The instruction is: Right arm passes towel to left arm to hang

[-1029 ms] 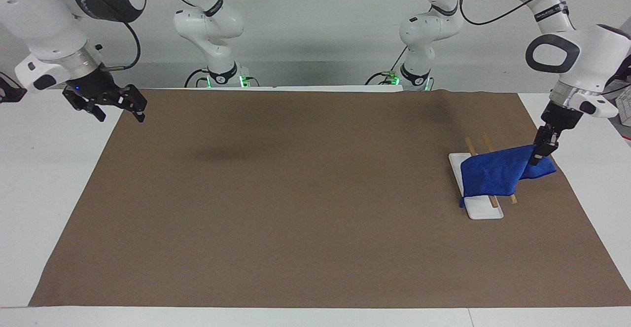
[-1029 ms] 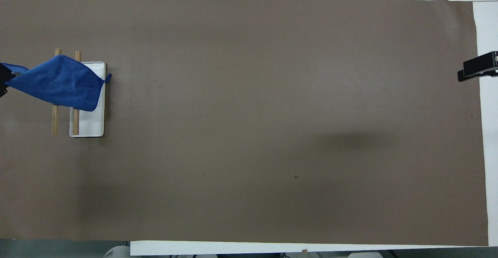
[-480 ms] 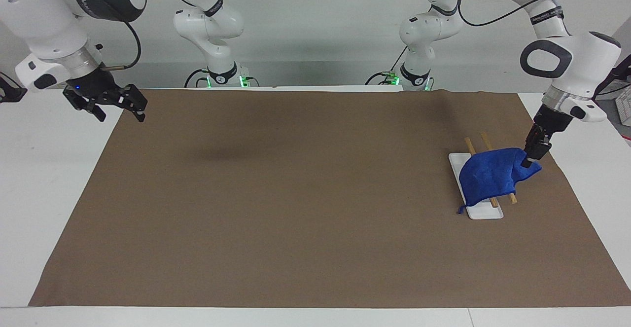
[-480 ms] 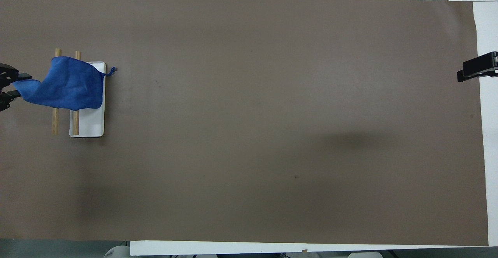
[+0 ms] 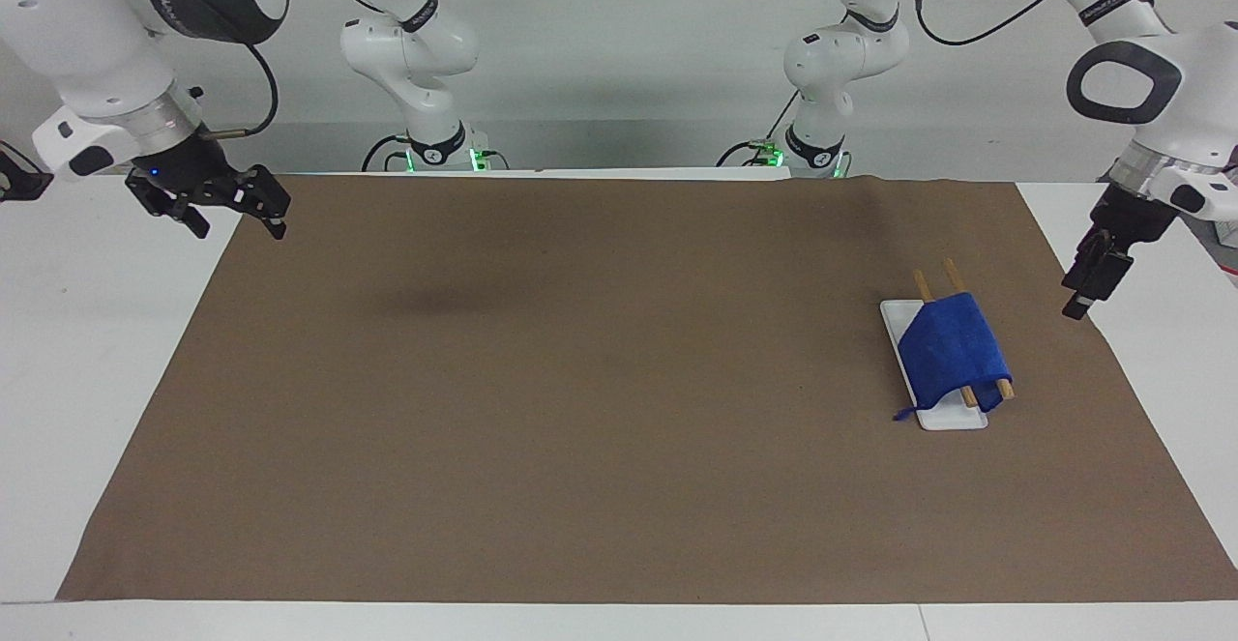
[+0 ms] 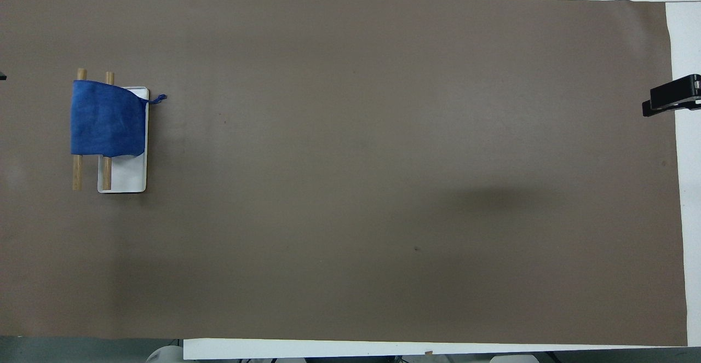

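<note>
brown mat [image 5: 580, 409] same as before, right gripper [image 5: 237, 206] still parked open over its end of the mat, left gripper [image 5: 1088, 283] now let go, fingers apart, pulled off the towel [image 5: 953, 351], which now drapes over the rack [image 5: 943, 414] rails

Robotics laboratory, by every visible sign. Two white jointed arms [image 5: 406, 42] bolted at one long edge of a white table [image 5: 87, 332], green status lights at their bases, black cables trailing. Brown paper sheet [image 5: 580, 380] spread nearly edge to edge over the tabletop. Plain grey wall, no domestic furnishings.
</note>
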{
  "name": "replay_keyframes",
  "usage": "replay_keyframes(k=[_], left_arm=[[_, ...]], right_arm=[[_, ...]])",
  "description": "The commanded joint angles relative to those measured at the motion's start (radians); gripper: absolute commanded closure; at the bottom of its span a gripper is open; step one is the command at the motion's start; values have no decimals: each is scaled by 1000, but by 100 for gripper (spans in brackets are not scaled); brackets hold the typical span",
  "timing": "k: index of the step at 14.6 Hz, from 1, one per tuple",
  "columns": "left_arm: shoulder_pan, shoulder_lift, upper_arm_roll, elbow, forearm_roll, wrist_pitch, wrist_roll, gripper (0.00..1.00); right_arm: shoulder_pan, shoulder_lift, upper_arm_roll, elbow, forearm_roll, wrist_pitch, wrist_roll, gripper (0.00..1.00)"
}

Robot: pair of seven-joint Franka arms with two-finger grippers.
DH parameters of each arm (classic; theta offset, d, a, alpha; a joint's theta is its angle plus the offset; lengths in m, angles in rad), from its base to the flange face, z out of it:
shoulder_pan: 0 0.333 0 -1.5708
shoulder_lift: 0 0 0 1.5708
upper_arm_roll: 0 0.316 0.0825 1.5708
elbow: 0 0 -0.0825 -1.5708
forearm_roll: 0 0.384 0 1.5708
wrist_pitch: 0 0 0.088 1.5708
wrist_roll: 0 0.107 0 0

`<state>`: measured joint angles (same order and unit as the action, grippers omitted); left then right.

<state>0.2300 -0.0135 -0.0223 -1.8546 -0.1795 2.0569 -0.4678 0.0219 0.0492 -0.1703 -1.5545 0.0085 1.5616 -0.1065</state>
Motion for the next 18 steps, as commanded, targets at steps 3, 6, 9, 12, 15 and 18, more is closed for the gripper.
replay_keyframes(k=[3,6,9,12,15,18], left_arm=[[-130,44,-8,201,98,-313,15,0],[-237,14,-10,224,144,-489,93,0],[-270,3,-16,218,149,-570,219,0],[-259,-51,-33,158,146,-557,289,0],[-255,-63,-54,156,167,-570,339,0],[-256,-65,-65,156,164,-574,373,0]], right_arm=[[-10,-42,3,-67,-15,21,-16,0],[-22,-43,3,-70,-15,17,-16,0],[-34,-45,3,-68,-13,14,-18,0],[-33,-48,3,-68,-13,14,-15,0],[-57,-49,3,-68,-13,9,-18,0],[-66,-48,3,-68,-13,9,-18,0]])
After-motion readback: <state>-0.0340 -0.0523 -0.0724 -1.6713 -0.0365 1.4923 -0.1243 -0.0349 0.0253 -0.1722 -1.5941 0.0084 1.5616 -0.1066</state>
